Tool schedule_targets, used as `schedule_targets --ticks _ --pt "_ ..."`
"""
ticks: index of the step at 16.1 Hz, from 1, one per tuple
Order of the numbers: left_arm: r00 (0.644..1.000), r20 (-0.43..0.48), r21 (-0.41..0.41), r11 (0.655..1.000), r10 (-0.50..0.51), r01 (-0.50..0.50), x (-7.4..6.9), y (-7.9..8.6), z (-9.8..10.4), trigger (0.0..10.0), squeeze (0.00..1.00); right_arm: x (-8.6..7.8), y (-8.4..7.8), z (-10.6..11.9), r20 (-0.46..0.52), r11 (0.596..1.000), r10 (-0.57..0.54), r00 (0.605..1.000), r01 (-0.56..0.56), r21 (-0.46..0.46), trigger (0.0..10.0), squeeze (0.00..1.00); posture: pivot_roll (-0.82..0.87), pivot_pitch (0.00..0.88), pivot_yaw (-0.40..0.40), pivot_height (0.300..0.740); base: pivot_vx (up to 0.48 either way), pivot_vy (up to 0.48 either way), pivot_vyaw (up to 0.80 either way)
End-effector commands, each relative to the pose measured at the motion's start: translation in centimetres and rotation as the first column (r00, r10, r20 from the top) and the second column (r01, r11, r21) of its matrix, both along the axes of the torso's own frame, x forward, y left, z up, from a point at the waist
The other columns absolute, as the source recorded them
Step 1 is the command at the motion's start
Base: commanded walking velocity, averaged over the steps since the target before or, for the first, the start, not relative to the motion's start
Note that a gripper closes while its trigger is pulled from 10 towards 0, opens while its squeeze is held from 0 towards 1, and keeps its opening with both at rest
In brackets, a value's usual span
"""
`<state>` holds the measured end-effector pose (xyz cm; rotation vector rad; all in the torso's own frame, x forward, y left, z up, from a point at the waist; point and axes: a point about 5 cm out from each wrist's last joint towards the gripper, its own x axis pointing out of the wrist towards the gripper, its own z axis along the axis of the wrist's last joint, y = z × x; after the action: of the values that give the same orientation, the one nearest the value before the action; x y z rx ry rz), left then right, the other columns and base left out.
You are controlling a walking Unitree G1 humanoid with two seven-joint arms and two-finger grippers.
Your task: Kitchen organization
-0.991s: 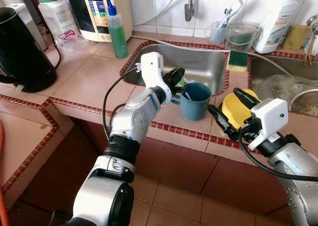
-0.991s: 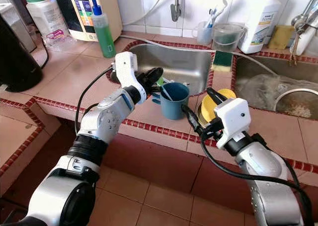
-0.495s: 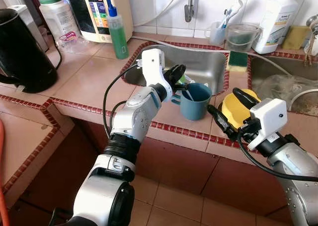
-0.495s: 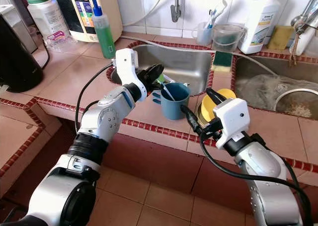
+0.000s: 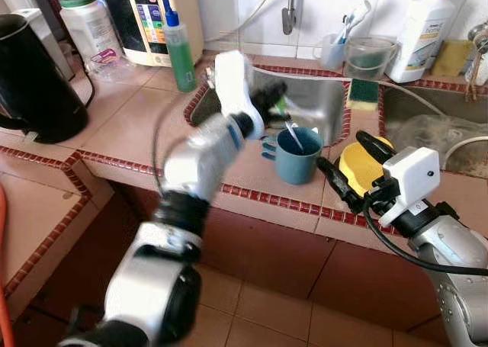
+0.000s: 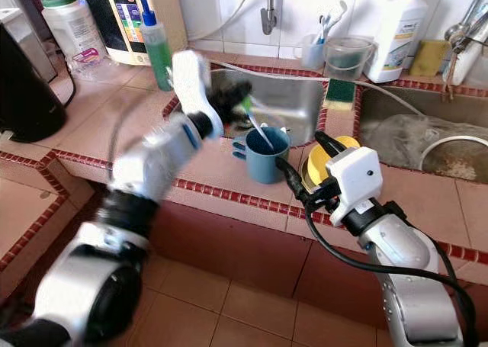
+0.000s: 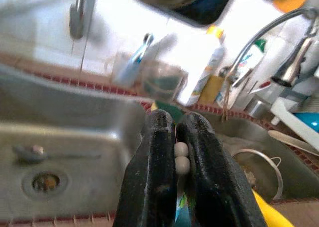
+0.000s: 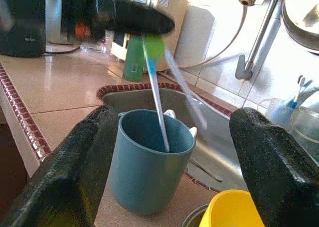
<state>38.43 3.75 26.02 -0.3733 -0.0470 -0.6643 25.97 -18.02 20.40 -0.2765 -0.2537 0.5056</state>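
Observation:
A blue mug (image 5: 297,155) stands on the tiled counter edge in front of the sink (image 5: 320,95). My left gripper (image 5: 268,101), blurred by motion, hovers above and behind the mug, shut on a toothbrush (image 6: 255,130) with a green and blue handle. The thin stem (image 8: 157,105) slants down into the mug (image 8: 149,159). In the left wrist view the fingers (image 7: 159,152) press together on it. My right gripper (image 5: 341,150) is open just right of the mug, its fingers either side of a yellow cup (image 5: 360,164).
A green soap bottle (image 5: 181,53) and a black kettle (image 5: 30,80) stand on the counter to the left. A sponge (image 5: 364,93), a clear cup of toothbrushes (image 5: 334,49) and a white bottle (image 5: 421,30) line the back. A second basin (image 5: 435,130) lies to the right.
My left arm has swung up and back toward the sink, drawing the toothbrush partly up out of the mug. The right arm has barely moved.

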Motion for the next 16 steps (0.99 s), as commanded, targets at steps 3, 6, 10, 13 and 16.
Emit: schedule_targets --ticks 3,6,10,13,16 --pt "0.997 0.068 0.008 0.999 -0.040 0.039 0.1 1.1 2.3 10.0 0.00 0.3 0.3 0.1 0.006 1.000 0.017 1.000 -0.017 -0.004 10.0 0.00 -0.19 0.045 0.099 0.740 0.000 0.000 0.00" --pt "0.993 0.101 0.012 0.998 -0.068 0.068 0.2 2.1 3.9 10.0 0.00 0.6 0.3 0.2 0.011 1.000 0.017 1.000 -0.017 -0.004 10.0 0.00 -0.18 0.046 0.100 0.740 0.000 0.000 0.00" --pt "0.991 0.131 -0.039 0.998 -0.035 0.040 0.7 3.5 5.4 10.0 0.00 1.0 0.4 0.4 0.023 1.000 0.017 1.000 -0.017 0.006 10.0 0.00 -0.18 0.044 0.103 0.740 0.000 0.000 0.00" --pt "0.976 0.215 -0.091 0.996 0.041 -0.021 0.6 5.1 6.7 10.0 0.00 1.3 0.3 0.8 0.045 0.999 -0.014 0.999 0.012 0.050 10.0 0.00 -0.18 0.044 0.104 0.740 0.000 0.000 0.00" --pt "0.939 0.273 0.046 0.972 0.209 -0.230 1.2 7.4 4.4 10.0 0.00 2.2 -0.6 1.4 0.059 0.958 -0.183 0.981 0.164 0.233 10.0 0.00 -0.18 0.044 0.101 0.740 0.000 0.000 0.00"
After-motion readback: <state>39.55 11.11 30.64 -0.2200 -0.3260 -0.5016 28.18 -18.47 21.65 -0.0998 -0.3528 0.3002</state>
